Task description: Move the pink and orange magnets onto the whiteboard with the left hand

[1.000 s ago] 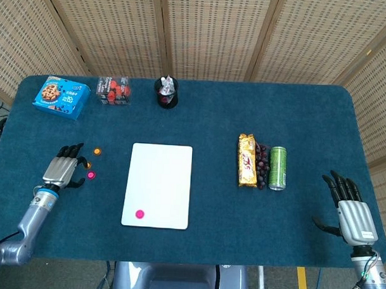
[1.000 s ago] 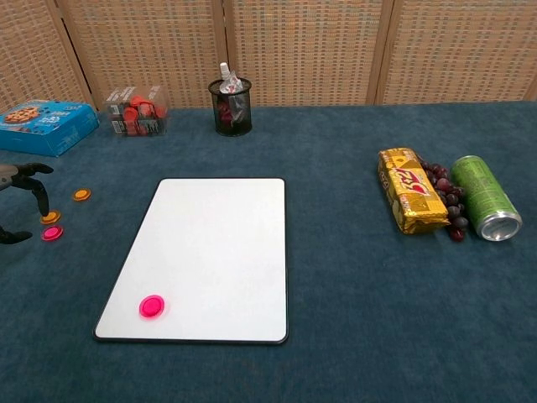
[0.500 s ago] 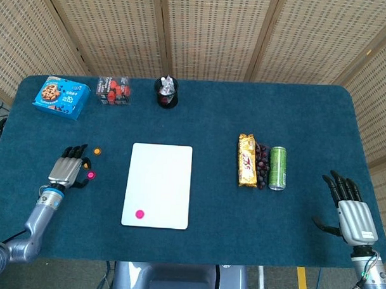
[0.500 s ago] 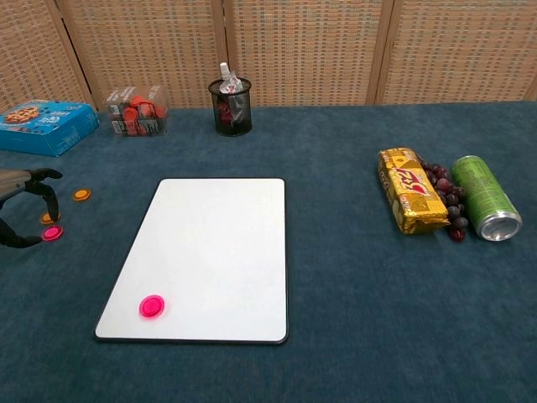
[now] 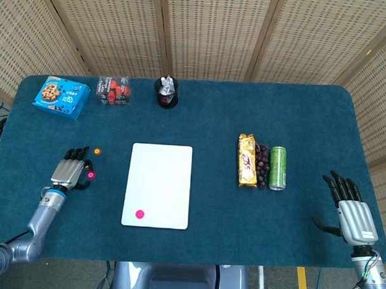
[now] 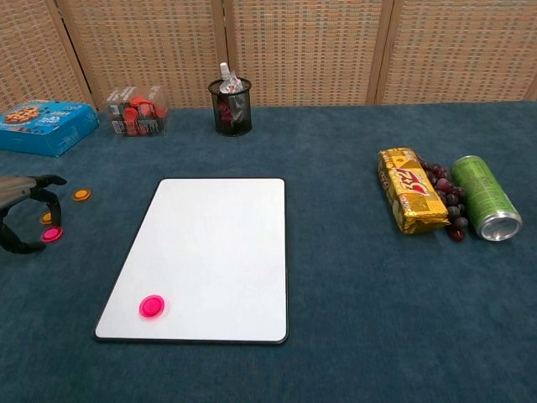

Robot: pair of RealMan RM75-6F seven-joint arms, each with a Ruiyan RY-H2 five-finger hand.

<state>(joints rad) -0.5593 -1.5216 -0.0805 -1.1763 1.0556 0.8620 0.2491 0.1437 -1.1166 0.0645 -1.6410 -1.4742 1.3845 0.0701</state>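
Observation:
A white whiteboard (image 5: 159,175) (image 6: 218,243) lies flat mid-table with one pink magnet (image 5: 140,213) (image 6: 152,306) on its near left corner. Left of the board, on the cloth, a second pink magnet (image 5: 90,175) (image 6: 52,234) lies beside an orange magnet (image 6: 46,218) that is partly hidden by a finger. Another orange magnet (image 5: 97,151) (image 6: 81,195) lies farther back. My left hand (image 5: 68,172) (image 6: 21,210) hovers right over the near pair with curved, parted fingers, its fingertips by the pink magnet, holding nothing. My right hand (image 5: 350,212) hovers open at the near right.
At the back stand a blue cookie box (image 5: 61,97), a clear box of red items (image 5: 113,90) and a black mesh cup (image 5: 166,93). A yellow snack pack (image 5: 246,160), grapes (image 5: 261,164) and a green can (image 5: 278,168) lie right of the board.
My left hand has crept right and toward the near edge, closing in on the pink magnet on the cloth and covering most of the near orange one. The right hand stayed still.

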